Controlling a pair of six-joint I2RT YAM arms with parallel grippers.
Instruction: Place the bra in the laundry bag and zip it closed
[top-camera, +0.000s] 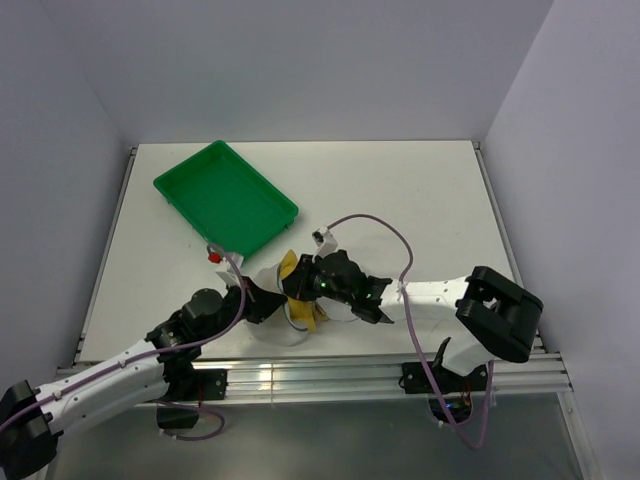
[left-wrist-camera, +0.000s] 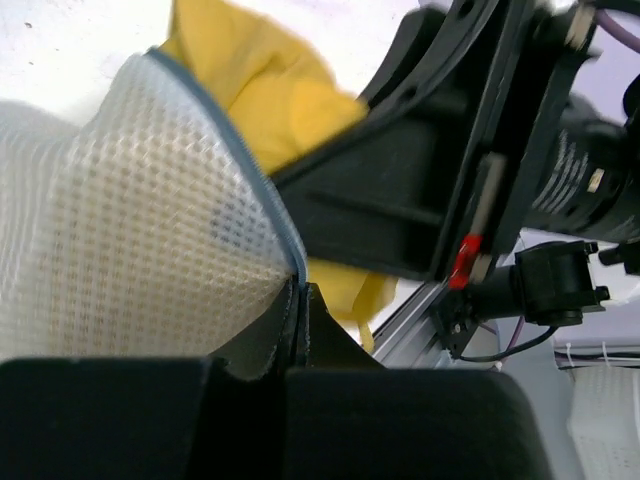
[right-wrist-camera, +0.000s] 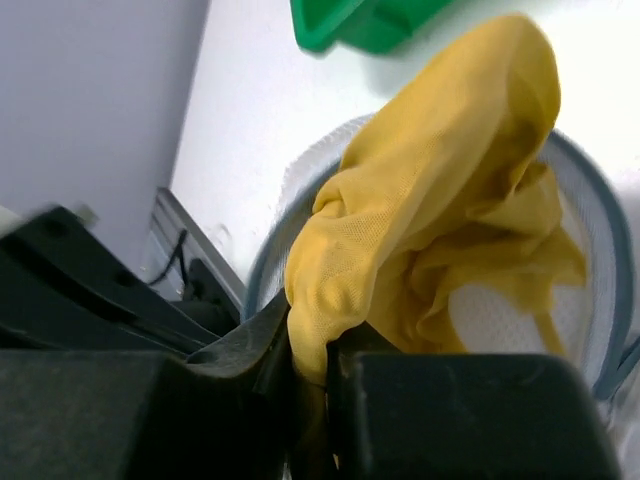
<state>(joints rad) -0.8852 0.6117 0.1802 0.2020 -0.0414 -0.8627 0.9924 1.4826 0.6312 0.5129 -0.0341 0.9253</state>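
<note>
Now | left gripper: jaws together on the zipper rim of the laundry bag | right gripper: jaws pinching the bra | bra: bunched over bag's open mouth | bag: 6 o'clock edge of table, green tray at its 11 o'clock

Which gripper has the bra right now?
The right gripper: the yellow bra is pinched between its fingers, over the laundry bag. The left gripper pinches the bag's zipper rim instead.

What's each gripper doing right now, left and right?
Left gripper: closed, pinching the laundry bag at its zipper rim.
Right gripper: closed on a fold of the bra, above the open bag.
</note>
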